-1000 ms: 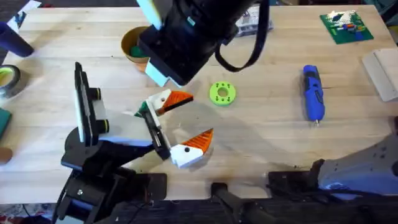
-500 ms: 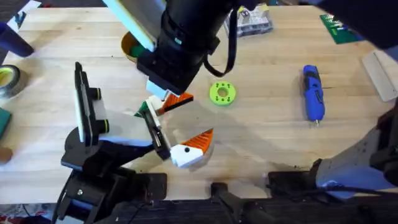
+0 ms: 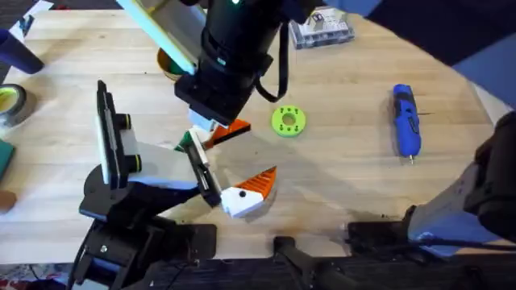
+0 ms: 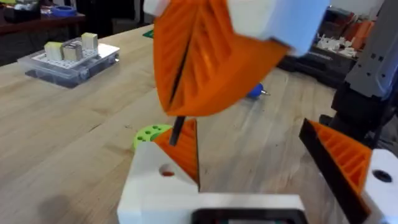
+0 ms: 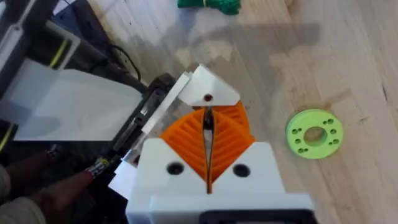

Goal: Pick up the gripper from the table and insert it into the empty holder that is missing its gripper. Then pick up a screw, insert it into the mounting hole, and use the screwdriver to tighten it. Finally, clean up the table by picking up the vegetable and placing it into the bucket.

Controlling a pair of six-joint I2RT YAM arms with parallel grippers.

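A pale wooden table (image 3: 355,97) of jointed planks spans the overhead frame, and a robot arm reaches in over it at upper right.

The bench (image 3: 355,97) is pale wood grain. The screwdriver (image 3: 405,121) is blue, the ring (image 3: 288,121) lime green, the holder (image 3: 203,173) black. The right gripper (image 5: 208,158) has white fingers with ribbed orange pads.

On your desk (image 3: 355,185) you have one blue screwdriver (image 3: 405,119), one green disc (image 3: 288,121), one clear parts box (image 3: 322,28) and one orange bucket (image 3: 168,64).
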